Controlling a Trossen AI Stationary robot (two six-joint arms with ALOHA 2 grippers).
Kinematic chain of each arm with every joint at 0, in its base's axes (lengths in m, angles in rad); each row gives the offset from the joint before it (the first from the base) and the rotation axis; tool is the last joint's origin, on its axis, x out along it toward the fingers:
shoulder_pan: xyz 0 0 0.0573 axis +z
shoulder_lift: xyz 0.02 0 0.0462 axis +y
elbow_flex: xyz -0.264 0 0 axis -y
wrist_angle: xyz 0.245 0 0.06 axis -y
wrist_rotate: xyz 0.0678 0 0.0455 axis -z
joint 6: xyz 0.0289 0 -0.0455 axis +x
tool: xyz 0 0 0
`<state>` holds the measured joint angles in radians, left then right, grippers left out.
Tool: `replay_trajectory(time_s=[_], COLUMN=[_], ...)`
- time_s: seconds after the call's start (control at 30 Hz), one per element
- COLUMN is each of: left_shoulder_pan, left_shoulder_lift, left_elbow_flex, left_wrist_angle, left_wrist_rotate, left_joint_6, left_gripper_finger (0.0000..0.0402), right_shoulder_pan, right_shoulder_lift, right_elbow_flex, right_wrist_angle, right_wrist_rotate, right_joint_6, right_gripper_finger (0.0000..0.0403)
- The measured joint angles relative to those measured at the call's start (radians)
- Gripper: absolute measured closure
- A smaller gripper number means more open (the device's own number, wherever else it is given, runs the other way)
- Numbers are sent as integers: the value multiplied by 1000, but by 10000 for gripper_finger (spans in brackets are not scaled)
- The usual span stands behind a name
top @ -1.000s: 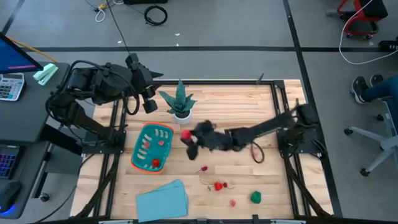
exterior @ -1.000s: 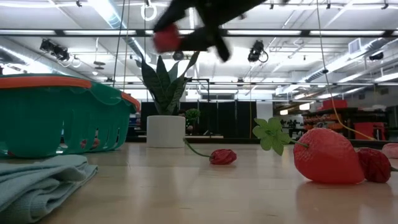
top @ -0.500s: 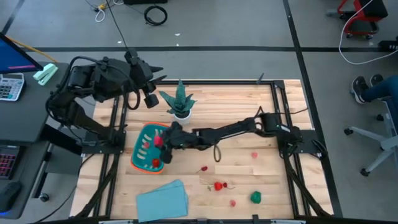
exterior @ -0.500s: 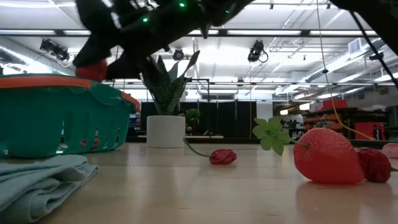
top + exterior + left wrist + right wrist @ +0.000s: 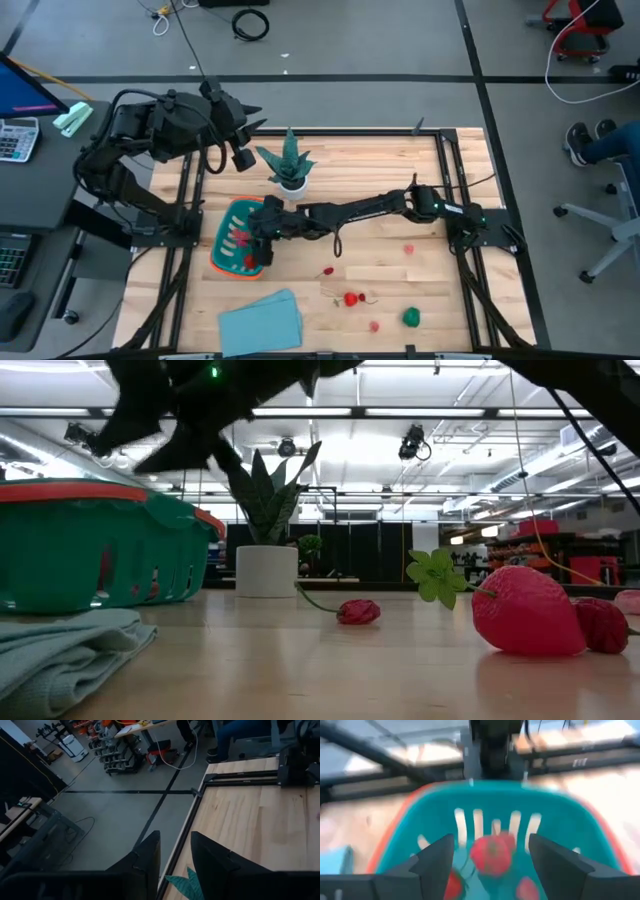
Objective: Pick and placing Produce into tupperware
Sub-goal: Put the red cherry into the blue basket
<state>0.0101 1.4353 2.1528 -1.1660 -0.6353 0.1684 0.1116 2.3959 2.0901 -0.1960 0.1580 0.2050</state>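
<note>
The teal tupperware (image 5: 222,228) with its orange rim stands at the table's left, also seen in the low view (image 5: 90,550) and the right wrist view (image 5: 435,805). My right gripper (image 5: 262,230) hangs open just above it (image 5: 492,840). A round red produce piece (image 5: 492,854) shows below the fingers, inside the container among other red pieces (image 5: 236,238). Loose produce lies on the table near its front edge: a stemmed red piece (image 5: 350,298), a small red one (image 5: 327,270), pinkish ones (image 5: 408,249) and a green one (image 5: 411,317). My left gripper (image 5: 240,150) waits open, raised at the far left (image 5: 175,855).
A spiky green plant in a white pot (image 5: 290,168) stands just beyond the container. A light-blue sheet (image 5: 262,322) lies at the near edge, left of centre. In the low view a large red piece (image 5: 527,610) and a small chili (image 5: 358,612) rest on the wood.
My right gripper has swung from the table's middle toward the left edge, carrying a red piece over the tupperware. In the low view the piece no longer shows between its fingers; it now lies inside the container.
</note>
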Motion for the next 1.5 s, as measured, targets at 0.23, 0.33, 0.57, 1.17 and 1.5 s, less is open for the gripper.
replay_trajectory(time_s=[0.23,0.33,0.57,1.17,1.5], left_shoulder_pan=[0,-1,-33,-248,-293], left_shoulder_lift=[0,2,64,662,808], left_elbow_flex=[0,0,1,0,0], left_wrist_angle=[-55,-132,-287,-345,-97], left_wrist_rotate=[0,38,407,511,767], left_joint_6=[-4,-64,-235,-294,-188], left_gripper_finger=[284,281,282,264,299], right_shoulder_pan=[6,25,169,665,691], right_shoulder_lift=[-162,-273,-497,-584,-585], right_elbow_flex=[-2,0,-1,-164,-393], right_wrist_angle=[-444,-720,-1144,-1187,-1187], right_wrist_rotate=[20,22,92,886,851], right_joint_6=[73,249,568,778,999], right_gripper_finger=[139,143,153,156,158])
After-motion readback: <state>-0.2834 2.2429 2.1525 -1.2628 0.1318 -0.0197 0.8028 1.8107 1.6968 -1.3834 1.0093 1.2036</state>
